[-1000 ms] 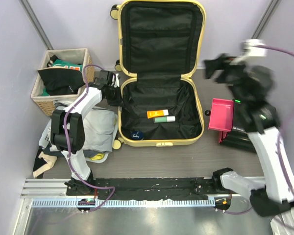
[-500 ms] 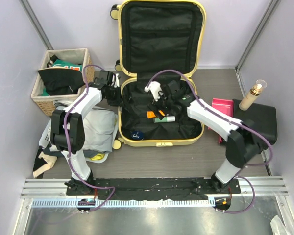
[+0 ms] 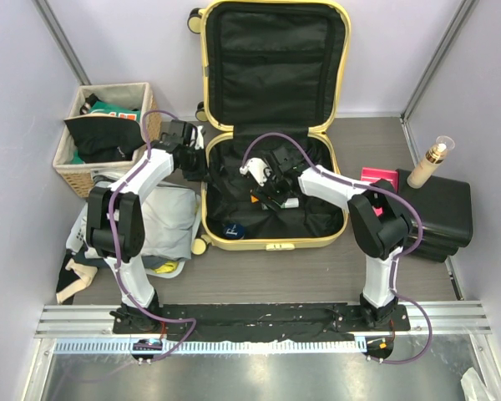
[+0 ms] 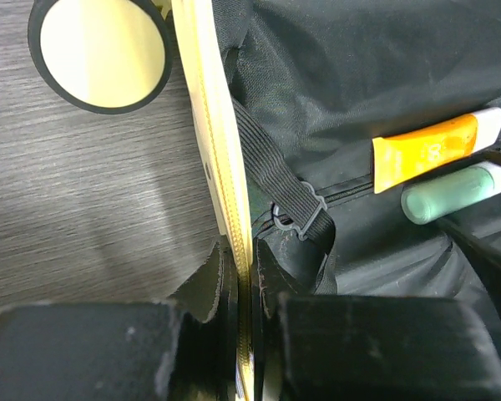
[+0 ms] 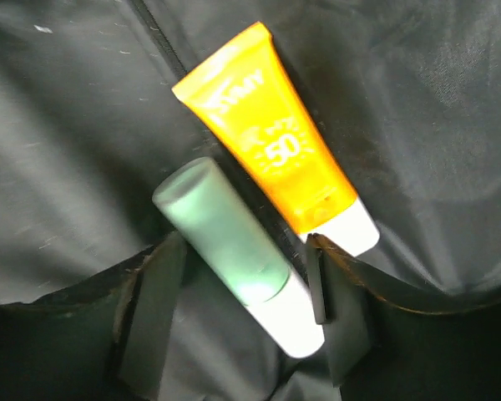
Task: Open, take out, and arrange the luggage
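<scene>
The pale-yellow luggage [image 3: 275, 125] lies open, its lid leaning on the back wall. My left gripper [image 3: 192, 163] is shut on the luggage's left rim [image 4: 225, 167], the yellow zipper edge pinched between its jaws [image 4: 244, 288], close to a caster wheel [image 4: 100, 54]. My right gripper [image 3: 271, 194] reaches down inside the lower shell, open. Its fingers [image 5: 154, 309] straddle a green tube [image 5: 225, 234] with a white cap, with small gaps on both sides. An orange tube [image 5: 267, 138] lies right beside it on the black lining.
A wicker basket [image 3: 100, 138] of clothes stands at the back left, with a grey bundle [image 3: 163, 221] in front of it. On the right, a black case [image 3: 438, 213] carries an upright bottle [image 3: 430, 163], next to a pink item [image 3: 376, 177]. A small dark round thing [image 3: 234, 230] lies in the luggage.
My right arm has swung from above the black case into the luggage and come down over the green tube. The bottle now stands on the black case. The left arm has not moved.
</scene>
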